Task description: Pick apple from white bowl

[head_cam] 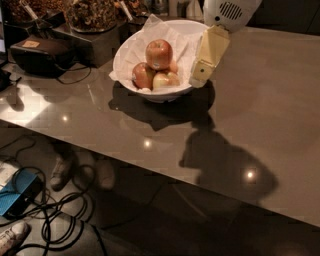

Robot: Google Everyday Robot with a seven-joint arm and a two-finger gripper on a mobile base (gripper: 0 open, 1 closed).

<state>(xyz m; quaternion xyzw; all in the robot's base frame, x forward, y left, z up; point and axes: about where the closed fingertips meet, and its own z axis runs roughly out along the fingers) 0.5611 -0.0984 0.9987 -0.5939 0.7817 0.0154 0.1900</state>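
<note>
The red apple (159, 54) sits on top of two other apples (143, 75) in the white bowl (123, 56), on crinkly white paper (134, 44). The bowl is on a shiny grey table (270, 110). The gripper (199, 76) hangs just by the bowl's right rim, beside the apples. I cannot tell if it is spread or pressed together. Behind the bowl are dark tubs of nuts (90, 15) and a black box (42, 55); its small tag (31, 44) is too tiny to read. Black cables (55, 217) lie on the floor
</note>
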